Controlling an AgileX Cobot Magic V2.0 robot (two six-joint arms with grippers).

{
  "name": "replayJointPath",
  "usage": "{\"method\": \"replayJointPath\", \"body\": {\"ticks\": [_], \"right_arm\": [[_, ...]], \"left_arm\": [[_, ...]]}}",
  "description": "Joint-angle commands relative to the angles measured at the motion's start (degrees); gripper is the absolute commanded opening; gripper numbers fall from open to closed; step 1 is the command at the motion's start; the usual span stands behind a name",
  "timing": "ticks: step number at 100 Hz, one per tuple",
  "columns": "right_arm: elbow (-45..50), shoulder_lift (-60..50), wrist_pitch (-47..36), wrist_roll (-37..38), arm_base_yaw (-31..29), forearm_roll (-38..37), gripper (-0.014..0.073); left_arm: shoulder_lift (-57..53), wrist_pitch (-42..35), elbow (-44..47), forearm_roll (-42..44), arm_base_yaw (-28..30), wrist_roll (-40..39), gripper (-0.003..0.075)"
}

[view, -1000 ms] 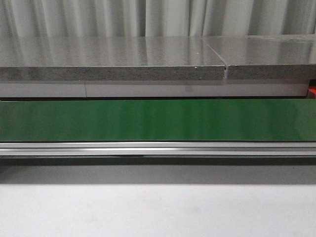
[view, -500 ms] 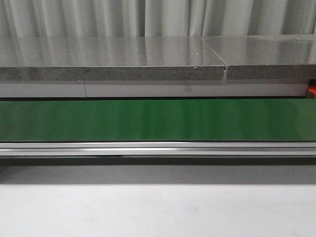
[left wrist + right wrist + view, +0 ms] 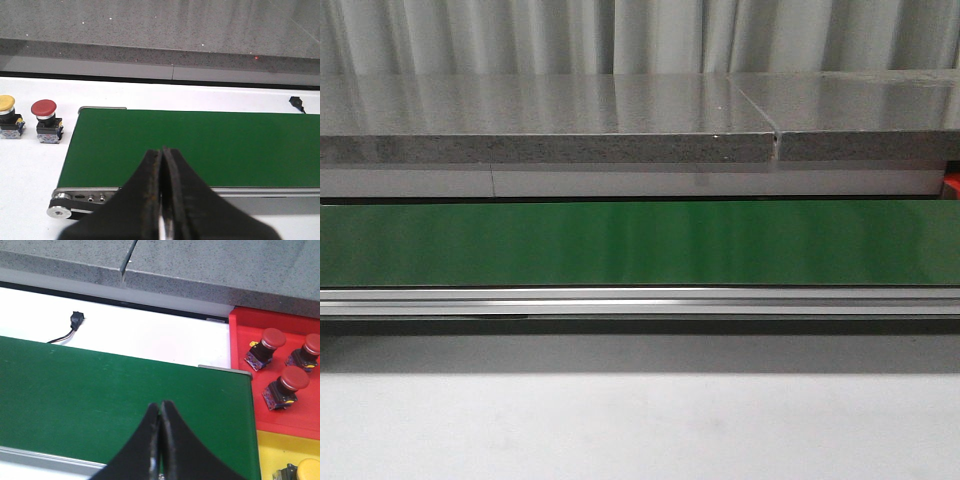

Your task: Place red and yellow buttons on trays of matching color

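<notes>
in the front view the green conveyor belt [image 3: 640, 243] runs across the middle of the frame, with a grey stone counter [image 3: 550, 118] above it and a bare white tabletop [image 3: 640, 425] below; neither arm shows there. in the left wrist view the left gripper [image 3: 162, 155] sits at the bottom centre, its two dark fingers pressed together with nothing between them, over the near edge of the belt. at the left edge of that frame a yellow button [image 3: 7, 116] and a red button [image 3: 45, 120] stand side by side on the white surface, just off the belt's end. in the right wrist view the right gripper [image 3: 160, 409] is likewise closed and empty at the bottom centre above the belt. at the right of that frame a red tray [image 3: 243, 332] holds three red buttons [image 3: 283, 387], and below it a yellow tray [image 3: 272, 452] holds one yellow button, partly cut off in the lower right corner.
</notes>
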Motion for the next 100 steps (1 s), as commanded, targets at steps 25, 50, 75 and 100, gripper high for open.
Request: {"method": "replayJointPath", "body": {"ticks": [25, 50, 75, 100], "right_arm": [[-1.5, -0.4, -4.4, -0.5, 0.1, 0.3, -0.0120], [-1.5, -0.4, -4.4, -0.5, 0.1, 0.3, -0.0120], [-1.5, -0.4, -4.4, -0.5, 0.1, 0.3, -0.0120], [-1.5, -0.4, -4.4, -0.5, 0.1, 0.3, -0.0120]], "left_arm": [[0.4, -4.3, -1.6, -1.0, -0.5, 0.0, -0.0019], [0.4, -4.3, -1.6, -1.0, -0.5, 0.0, 0.0142], [0.4, -4.4, -1.6, -1.0, -0.5, 0.0, 0.0586], [0.7, -7.6, -1.8, -0.7, -0.4, -0.6, 0.0587]]}}
